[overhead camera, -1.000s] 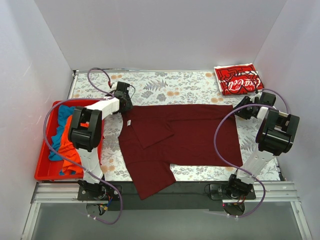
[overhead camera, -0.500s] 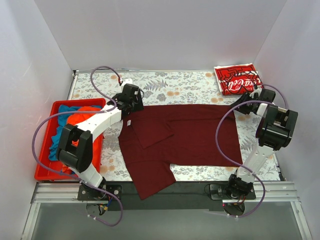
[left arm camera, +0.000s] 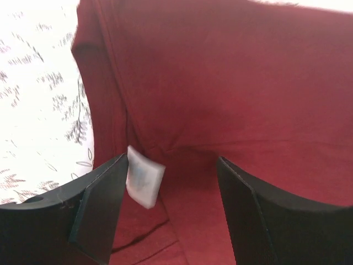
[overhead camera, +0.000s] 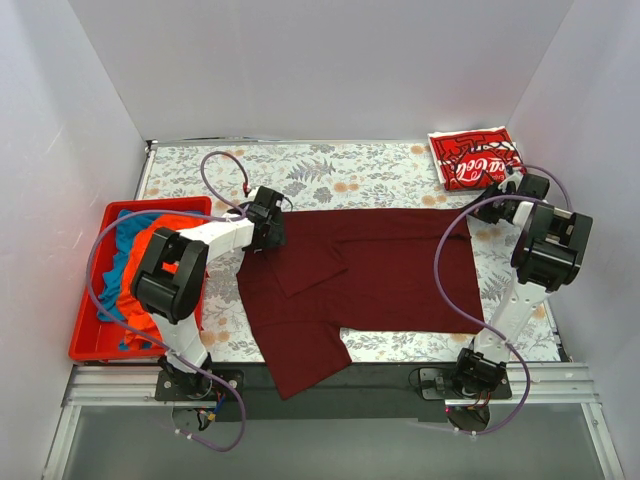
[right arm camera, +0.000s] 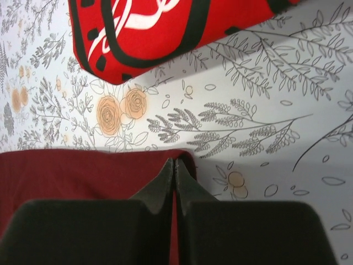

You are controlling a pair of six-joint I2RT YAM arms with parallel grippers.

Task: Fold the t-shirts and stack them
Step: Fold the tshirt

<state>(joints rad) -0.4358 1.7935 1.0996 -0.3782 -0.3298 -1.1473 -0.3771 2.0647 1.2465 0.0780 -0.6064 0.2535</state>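
Dark maroon t-shirt (overhead camera: 390, 270) lying spread on the floral table (overhead camera: 380, 165), left gripper (left arm camera: 172, 165) hovering, jaws parted, over its collar (white label (left arm camera: 144, 176) beside one finger), right gripper (right arm camera: 174, 165) clamping shut at its far corner, red Coca-Cola t-shirt (overhead camera: 476, 158) lying beyond

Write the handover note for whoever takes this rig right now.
Left gripper: open, low over the collar of the maroon shirt, with the white tag beside one finger.
Right gripper: shut at that shirt's far right corner; cannot tell whether it pinches cloth.
Done: Coca-Cola shirt lies folded at the table's far right corner.
Left: fold the maroon shirt, now lying spread, and stack it; then the orange shirt and blue shirt in the bin.
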